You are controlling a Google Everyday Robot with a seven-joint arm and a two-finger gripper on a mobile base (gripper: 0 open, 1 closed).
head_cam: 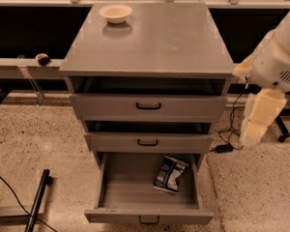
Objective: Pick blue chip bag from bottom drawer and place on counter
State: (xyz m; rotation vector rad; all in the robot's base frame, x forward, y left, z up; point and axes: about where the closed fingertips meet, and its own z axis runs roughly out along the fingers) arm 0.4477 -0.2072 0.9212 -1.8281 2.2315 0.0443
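Observation:
The blue chip bag (170, 174) lies wrinkled, dark with white patches, in the right part of the bottom drawer (149, 216), which is pulled wide open. The counter (169, 37) is the flat grey top of the cabinet. My gripper (257, 122) hangs as a cream-coloured piece under the white arm at the right of the cabinet, level with the two upper drawers. It is apart from the bag, above it and to its right, and holds nothing that I can see.
A small cream bowl (115, 12) stands at the back left of the counter. The two upper drawers (148, 106) are slightly open. A long grey ledge (19, 66) with a small dark object (42, 59) runs behind on the left. Cables lie on the floor at right and left.

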